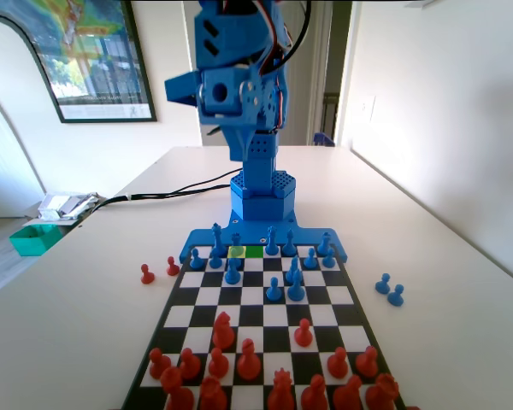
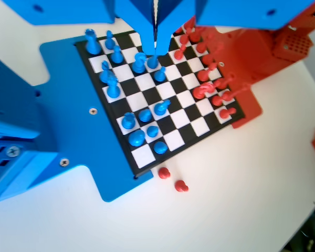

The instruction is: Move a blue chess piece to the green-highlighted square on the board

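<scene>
The board [image 1: 158, 331] lies lengthwise, blue pieces at its far end and red pieces near the camera. In the far row the green-highlighted square [image 1: 254, 251] stands bare, with a yellow-green square [image 1: 236, 251] to its left. A blue piece [image 1: 273, 242] stands just right of the green square and another [image 1: 232, 272] one row nearer. My blue arm [image 1: 239, 94] is folded up high above its base. In the wrist view my gripper [image 2: 156, 51] hangs far above the board [image 2: 139, 169], jaws pressed together, nothing between them.
Two blue pawns [image 1: 389, 289] lie off the board on the right of the fixed view, two red pawns [image 1: 159, 270] on the left. A green box [image 1: 34, 239] and cables sit at the table's far left. The two red pawns [image 2: 172, 179] also lie beside the board's corner.
</scene>
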Available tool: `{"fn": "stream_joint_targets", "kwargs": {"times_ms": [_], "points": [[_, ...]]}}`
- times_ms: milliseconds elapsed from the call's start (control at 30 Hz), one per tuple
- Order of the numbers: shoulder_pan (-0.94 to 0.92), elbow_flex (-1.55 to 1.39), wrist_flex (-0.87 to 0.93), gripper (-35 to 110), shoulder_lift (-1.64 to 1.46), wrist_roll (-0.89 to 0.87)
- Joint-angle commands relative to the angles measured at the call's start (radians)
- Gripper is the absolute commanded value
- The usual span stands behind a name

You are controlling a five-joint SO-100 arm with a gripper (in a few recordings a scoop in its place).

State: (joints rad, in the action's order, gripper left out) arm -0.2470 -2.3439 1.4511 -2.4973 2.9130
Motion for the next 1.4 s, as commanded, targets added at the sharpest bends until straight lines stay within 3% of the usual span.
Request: {"fn": "stream_joint_targets", "kwargs": {"times_ms": [0, 400, 800, 1367], "points": [[-0.035, -0.025, -0.026, 3, 0.000, 0.568], [0.005, -0.146, -0.204, 7, 0.167, 0.367], [-0.035, -0.328, -0.388, 8, 0.219, 0.367], [-0.037, -0.299, -0.482, 10, 0.356, 0.337]]}}
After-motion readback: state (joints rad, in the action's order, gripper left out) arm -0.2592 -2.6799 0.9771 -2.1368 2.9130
